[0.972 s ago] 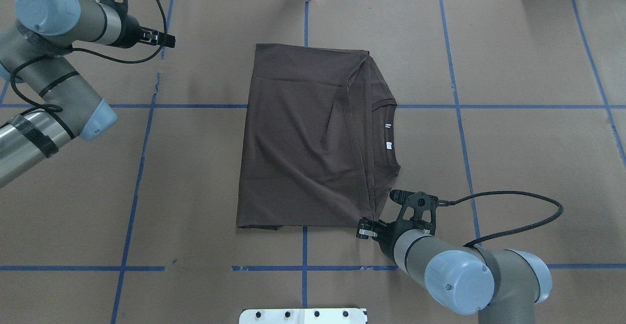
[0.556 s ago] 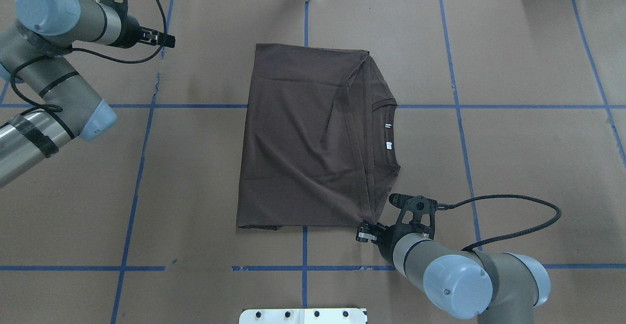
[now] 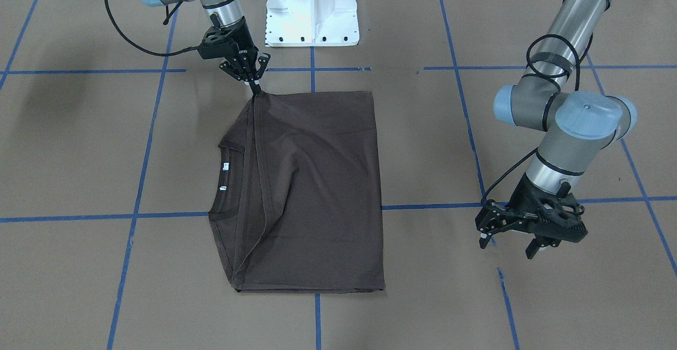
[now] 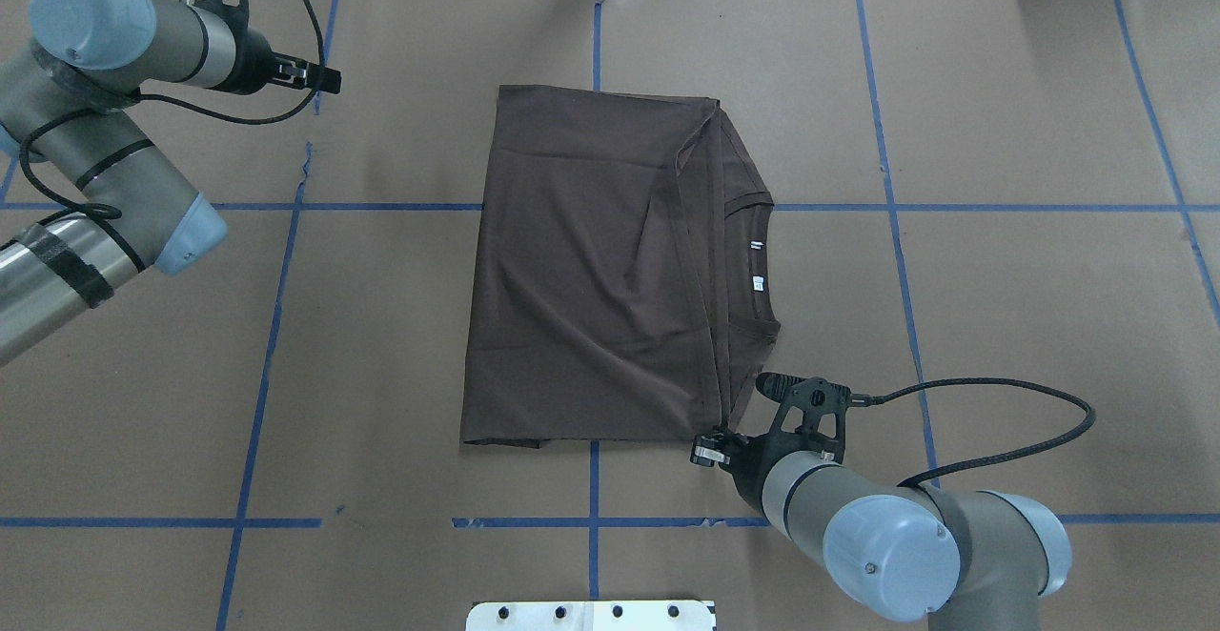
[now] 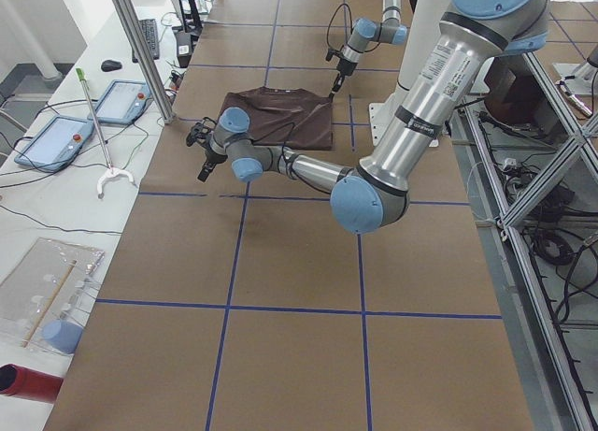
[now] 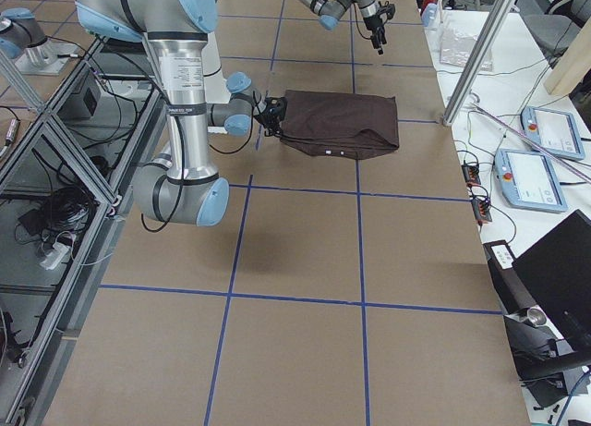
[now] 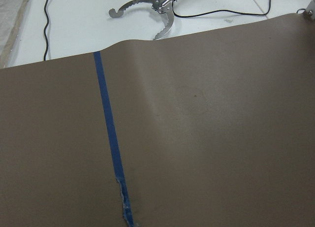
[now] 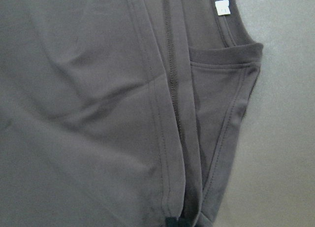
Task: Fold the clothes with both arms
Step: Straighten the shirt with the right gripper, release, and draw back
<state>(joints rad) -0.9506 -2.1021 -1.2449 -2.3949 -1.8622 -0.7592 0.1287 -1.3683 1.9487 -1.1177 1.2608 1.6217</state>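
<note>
Brown paper crossed by blue tape lines (image 4: pixel 274 326) covers the worktop (image 4: pixel 1029 345). The T-shirt (image 4: pixel 581 269) is laid at its middle, folded into a rough rectangle with the collar (image 4: pixel 765 269) showing on the robot's right. The right arm (image 4: pixel 886 540) is set at the near right corner of the fold. Its jaws are narrowed to a point on the cloth, apparently pinching the layered edges for the next fold. The left arm (image 4: pixel 114 30) is held well apart over bare paper with jaws spread wide, likely to stay out of the way.
</note>
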